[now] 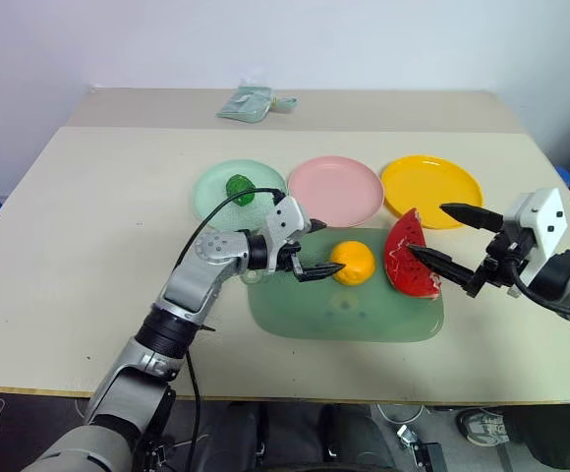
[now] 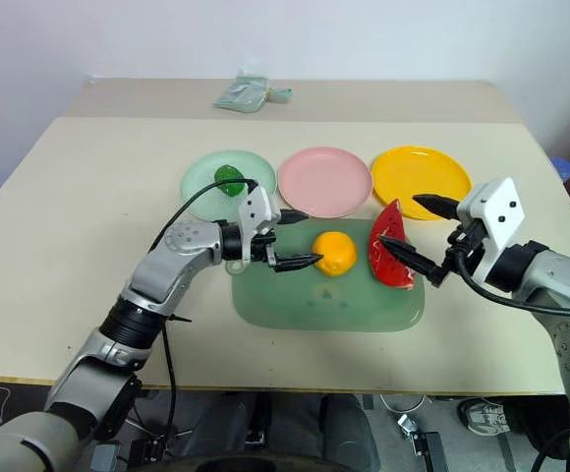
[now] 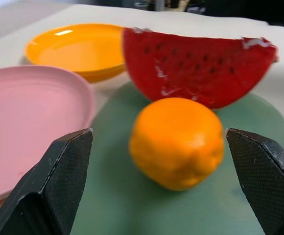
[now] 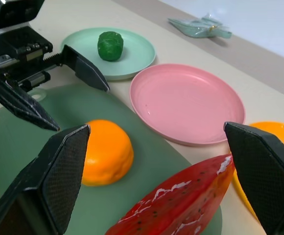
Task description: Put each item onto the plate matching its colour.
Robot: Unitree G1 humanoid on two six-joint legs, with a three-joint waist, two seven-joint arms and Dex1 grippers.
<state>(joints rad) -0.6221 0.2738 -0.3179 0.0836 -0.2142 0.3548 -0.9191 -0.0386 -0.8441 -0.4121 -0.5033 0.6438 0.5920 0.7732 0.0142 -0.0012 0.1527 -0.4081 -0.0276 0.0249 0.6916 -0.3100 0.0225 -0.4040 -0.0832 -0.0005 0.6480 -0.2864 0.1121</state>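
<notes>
A round orange fruit and a red watermelon wedge with black seeds sit on the translucent green mat. A bumpy dark green ball lies on the mint green plate. The pink plate and the yellow plate behind the mat hold nothing. My left gripper is open and points right, its fingertips just short of the orange. My right gripper is open at the wedge's right side. I cannot tell whether it touches the wedge.
A small pale green plastic packet lies at the back of the table, where a second tabletop joins. The mat has a hole near my left wrist. The table's front edge runs close below the mat.
</notes>
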